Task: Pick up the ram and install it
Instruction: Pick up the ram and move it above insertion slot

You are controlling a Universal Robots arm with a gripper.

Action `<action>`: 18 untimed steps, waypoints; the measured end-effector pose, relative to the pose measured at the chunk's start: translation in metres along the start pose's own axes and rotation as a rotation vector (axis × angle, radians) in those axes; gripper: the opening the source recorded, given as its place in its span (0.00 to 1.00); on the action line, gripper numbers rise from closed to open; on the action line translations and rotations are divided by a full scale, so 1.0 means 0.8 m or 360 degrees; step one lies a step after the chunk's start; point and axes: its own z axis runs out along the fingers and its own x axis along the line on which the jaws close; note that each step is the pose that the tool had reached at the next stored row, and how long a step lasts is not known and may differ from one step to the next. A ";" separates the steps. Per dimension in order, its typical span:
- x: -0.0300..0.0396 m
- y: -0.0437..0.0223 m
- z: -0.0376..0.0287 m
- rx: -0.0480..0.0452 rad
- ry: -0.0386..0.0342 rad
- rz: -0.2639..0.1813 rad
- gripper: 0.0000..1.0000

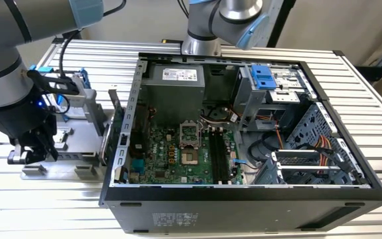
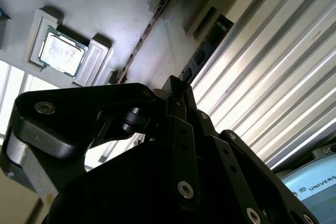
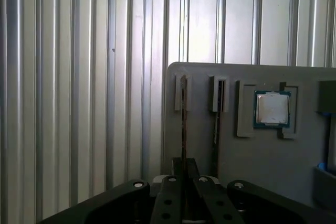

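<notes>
Black pincer (image 3: 184, 165) closed narrow, pinching the ram (image 2: 208, 44), which is held on edge above the outermost slot of the grey tray (image 3: 262, 156), along the tray's edge beside the ribbed tabletop (image 3: 79, 103).

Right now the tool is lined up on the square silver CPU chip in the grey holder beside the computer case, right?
Not the CPU chip. The tool is lined up on the ram, held on edge above the grey holder beside the computer case; the chip sits apart from it. The first wrist view shows this.
</notes>
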 end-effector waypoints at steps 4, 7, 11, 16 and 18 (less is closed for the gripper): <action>0.0000 0.0001 -0.0029 0.0000 0.0000 0.0000 0.00; 0.0000 0.0002 -0.0050 0.0000 0.0000 0.0000 0.00; 0.0001 0.0002 -0.0071 0.0000 0.0000 0.0000 0.00; 0.0001 0.0003 -0.0094 0.0000 0.0000 0.0000 0.00; 0.0001 0.0003 -0.0102 0.0000 0.0000 0.0000 0.00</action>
